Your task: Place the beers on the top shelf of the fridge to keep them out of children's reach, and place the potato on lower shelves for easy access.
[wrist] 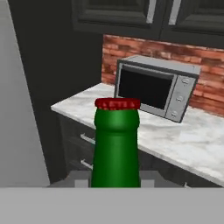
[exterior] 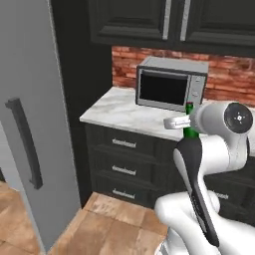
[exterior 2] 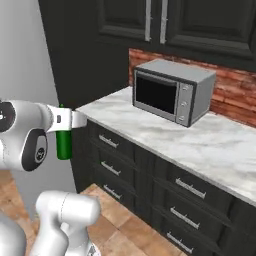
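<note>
Hand view pretty much tells the story: the dark green beer bottle (wrist: 116, 146) with its red cap sits dead centre, right up against the camera, because the gripper (wrist: 114, 181) is clamped on it low down near the bottom of that view. Jaws are pinched narrow around the glass, so it's a proper hold, not a hover.

From the right base view you can see the same bottle (exterior 2: 63, 142) hanging upright off the hand, out in the air in front of the dark drawers and clear of the marble counter (exterior 2: 200, 145). Keeping it upright makes sense to me, since a tall slim bottle gripped sideways would want to swing or slip.

Left base view shows the fridge (exterior: 30, 124) off to the left with its door open and the dark bar handle (exterior: 24, 142) facing us. The bottle is well apart from it. My guess is the arm carries the bottle high because it's headed for the top shelf, and that door is already open while the hand is full.

The microwave (exterior 2: 172, 92) on the counter isn't involved.
</note>
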Robot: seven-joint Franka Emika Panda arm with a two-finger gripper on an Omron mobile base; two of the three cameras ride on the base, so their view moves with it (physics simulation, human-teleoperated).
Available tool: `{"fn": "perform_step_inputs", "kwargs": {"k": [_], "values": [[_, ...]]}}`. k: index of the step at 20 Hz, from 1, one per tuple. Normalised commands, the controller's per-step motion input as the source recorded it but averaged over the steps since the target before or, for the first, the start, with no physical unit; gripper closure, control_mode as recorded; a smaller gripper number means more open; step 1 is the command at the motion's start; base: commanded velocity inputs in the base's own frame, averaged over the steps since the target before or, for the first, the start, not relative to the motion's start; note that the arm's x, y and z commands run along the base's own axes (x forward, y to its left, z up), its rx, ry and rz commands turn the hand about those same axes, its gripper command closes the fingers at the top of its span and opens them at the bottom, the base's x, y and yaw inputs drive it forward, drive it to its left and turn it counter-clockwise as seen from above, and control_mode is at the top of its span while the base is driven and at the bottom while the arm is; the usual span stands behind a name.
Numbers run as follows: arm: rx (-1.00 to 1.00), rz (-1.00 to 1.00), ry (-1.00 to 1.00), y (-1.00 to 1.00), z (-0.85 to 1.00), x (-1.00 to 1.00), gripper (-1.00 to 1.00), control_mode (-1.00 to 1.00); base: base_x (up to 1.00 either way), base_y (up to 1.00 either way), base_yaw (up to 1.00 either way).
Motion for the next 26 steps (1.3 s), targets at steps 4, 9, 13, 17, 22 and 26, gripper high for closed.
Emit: {"fn": "perform_step_inputs", "kwargs": {"k": [4, 9, 13, 17, 22, 26], "values": [[0.0, 0.0, 0.0, 0.0, 0.0, 0.0, 1.0, 1.0, 0.0, 0.85, 0.74], [0.0, 0.0, 0.0, 0.0, 0.0, 0.0, 1.0, 1.0, 0.04, 0.97, 0.62], [0.0, 0.0, 0.0, 0.0, 0.0, 0.0, 1.0, 1.0, 0.36, 0.99, 0.49], [0.0, 0.0, 0.0, 0.0, 0.0, 0.0, 1.0, 1.0, 0.57, 1.0, 0.37], [0.0, 0.0, 0.0, 0.0, 0.0, 0.0, 1.0, 1.0, 0.67, 0.9, 0.21], [0.0, 0.0, 0.0, 0.0, 0.0, 0.0, 1.0, 1.0, 0.63, 0.66, -0.05]]}}
